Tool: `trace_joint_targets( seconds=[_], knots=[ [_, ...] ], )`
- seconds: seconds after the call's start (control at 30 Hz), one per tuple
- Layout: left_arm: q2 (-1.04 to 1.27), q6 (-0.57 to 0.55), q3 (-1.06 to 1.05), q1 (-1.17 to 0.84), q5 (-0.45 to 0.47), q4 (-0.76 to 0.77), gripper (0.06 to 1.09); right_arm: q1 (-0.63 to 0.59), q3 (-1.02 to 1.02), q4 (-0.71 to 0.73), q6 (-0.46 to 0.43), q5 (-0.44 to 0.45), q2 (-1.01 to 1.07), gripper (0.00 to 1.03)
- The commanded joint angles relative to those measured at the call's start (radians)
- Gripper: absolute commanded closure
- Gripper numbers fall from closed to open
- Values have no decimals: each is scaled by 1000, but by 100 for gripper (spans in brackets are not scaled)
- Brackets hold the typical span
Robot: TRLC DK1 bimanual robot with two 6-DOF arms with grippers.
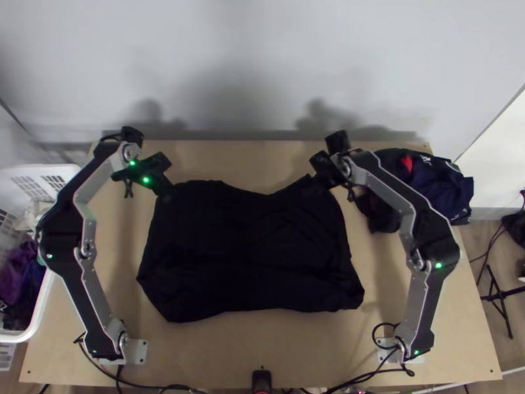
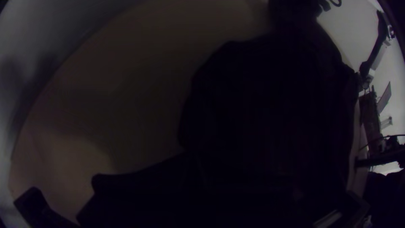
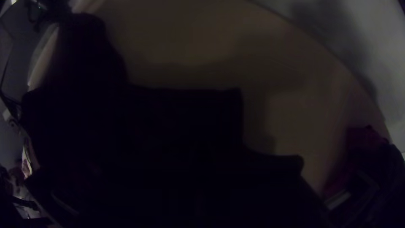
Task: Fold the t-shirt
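prob. starting fold of t-shirt, l gripper at its 10 o'clock, r gripper at 1; dark, can't tell if gripping; next: secure, fold twd 6.

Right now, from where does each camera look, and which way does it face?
Top view: high over the table's near edge, steeply down on the shirt; left arm and right arm show.
Left wrist view: on the left arm's wrist, across shirt and table; left gripper close, right arm partly, farther off.
Right wrist view: on the right arm's wrist, likewise; right gripper close, left arm partly.
Top and right wrist views share the clothes pile.
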Motion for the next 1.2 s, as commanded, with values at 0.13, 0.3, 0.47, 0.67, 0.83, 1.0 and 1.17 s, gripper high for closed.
trace_joint_targets(
  seconds=[0.13,0.3,0.47,0.67,0.83,1.0,1.17],
  knots=[
    [-134,-49,4,28,86,-43,105,-37,-7,-11,15,1,-125,100],
    [-232,-84,-30,33,139,-45,105,-40,-41,-23,26,1,-219,100],
    [-340,-13,-174,59,153,-59,105,-41,-125,-40,32,-21,-328,100],
    [-467,122,-357,114,155,-95,105,-49,-286,-92,-28,-73,-423,100],
    [-548,178,-432,135,173,-158,105,-34,-375,-121,-51,-88,-510,100],
    [-567,254,-516,134,172,-221,105,11,-475,-167,-80,-93,-542,100],
    [-534,281,-575,86,144,-221,105,61,-548,-167,-106,-91,-533,100]
  ],
)
